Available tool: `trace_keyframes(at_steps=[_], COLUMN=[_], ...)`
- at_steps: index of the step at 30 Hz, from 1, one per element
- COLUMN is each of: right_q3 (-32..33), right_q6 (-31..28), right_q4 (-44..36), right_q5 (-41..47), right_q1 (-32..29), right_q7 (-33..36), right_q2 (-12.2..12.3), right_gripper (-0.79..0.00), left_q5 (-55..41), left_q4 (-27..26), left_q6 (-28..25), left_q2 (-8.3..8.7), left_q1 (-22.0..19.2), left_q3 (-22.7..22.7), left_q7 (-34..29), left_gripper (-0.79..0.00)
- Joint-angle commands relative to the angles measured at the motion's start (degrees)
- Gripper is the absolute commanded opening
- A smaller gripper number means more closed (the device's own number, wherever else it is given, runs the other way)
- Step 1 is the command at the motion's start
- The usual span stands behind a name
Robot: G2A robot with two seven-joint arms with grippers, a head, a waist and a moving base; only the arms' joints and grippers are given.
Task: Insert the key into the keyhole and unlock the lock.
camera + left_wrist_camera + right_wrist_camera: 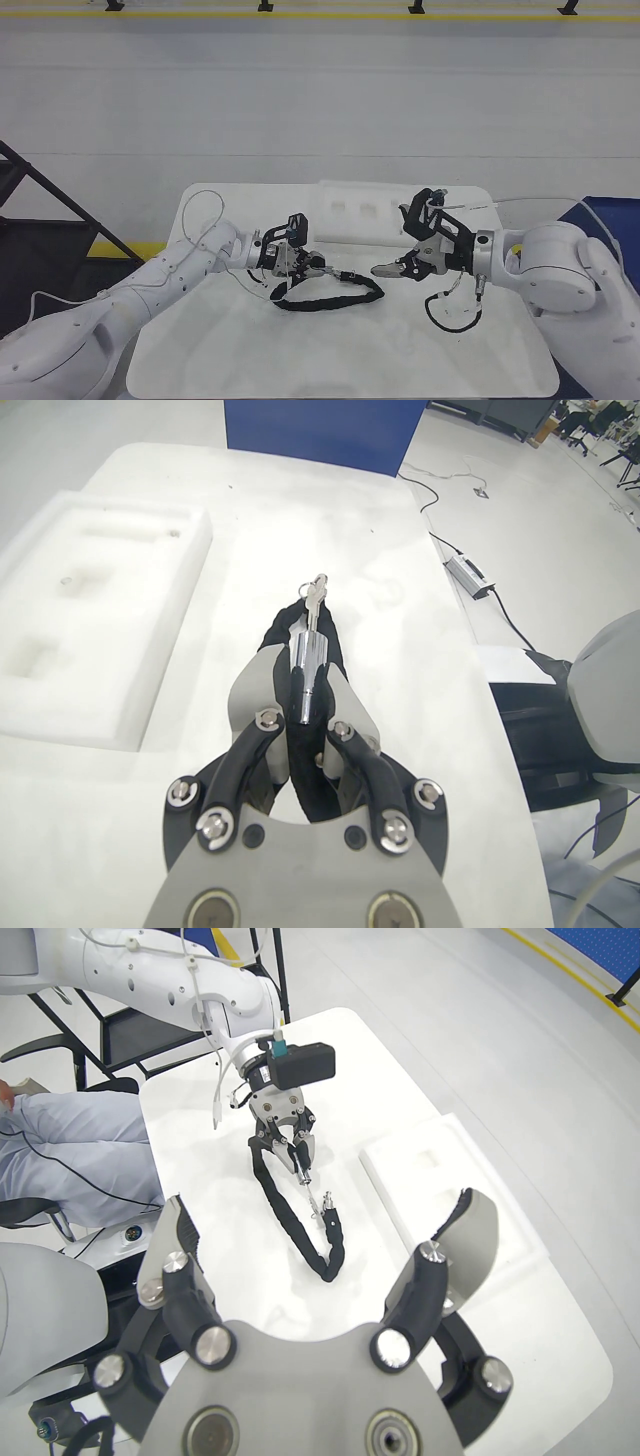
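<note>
Top view places the white table (200,350) under both arms, with a foam tray (360,215) at its 12 o'clock edge and the black cable lock (330,292) looped near the centre. The left gripper (303,263), at 9 o'clock of the loop, is clamped on the chrome lock cylinder (307,655). The right gripper (383,270), at 3 o'clock, stands wide and empty, pointing at the lock. The key (314,602) is seated in the keyhole, and its ring (306,587) hangs at the bow. The cable's metal-tipped end (327,1202) lies just beside the key; whether the lock is already released cannot be told. Risks, as judged: the key bow is a small target, so the wide jaws may close on the ring or the cable tip instead. An off-axis grasp could bend the key or draw it out. The smooth cylinder may spin in the left grip when torque is applied, wasting the turn.
</note>
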Motion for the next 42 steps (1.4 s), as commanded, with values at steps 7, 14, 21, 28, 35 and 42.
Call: trace_keyframes(at_steps=[7, 14, 21, 28, 35, 42], right_q3=[-1.32, -3.0, -4.4, -8.17, -13.49, -18.91], right_q6=[-2.31, -4.57, -10.77, -20.99, -24.58, -28.12], right_q4=[3.95, 8.03, 13.66, 26.29, 36.97, 45.18], right_q5=[1.96, 4.11, 4.45, 8.19, 7.4, 7.64], right_q1=[1.17, 3.55, 7.74, 16.94, 27.22, 35.45], right_q7=[-0.34, -0.71, -1.59, -2.14, -4.65, -8.18], right_q2=[-0.08, -0.33, -0.63, -1.63, -3.08, -4.07], right_gripper=[0.0, 0.0, 0.0, 0.0, 0.0, 0.0], left_q5=[2.42, 3.7, 2.69, 0.52, -6.59, -16.94], left_q4=[3.72, 6.99, 6.22, 3.1, 1.84, 1.54], left_q6=[0.01, 0.01, 0.01, 0.01, 0.01, 0.01], left_q2=[-2.68, -4.92, -4.79, -2.28, -0.62, -0.04], left_q1=[1.94, 1.43, -3.4, -12.29, -18.72, -22.93], left_q3=[0.17, 0.17, 0.1, 0.17, 0.17, 0.17], left_q7=[-0.59, -1.04, 3.29, 6.35, 4.4, -3.63], left_gripper=[-0.785, 0.0, 0.0, 0.0, 0.0, 0.0])
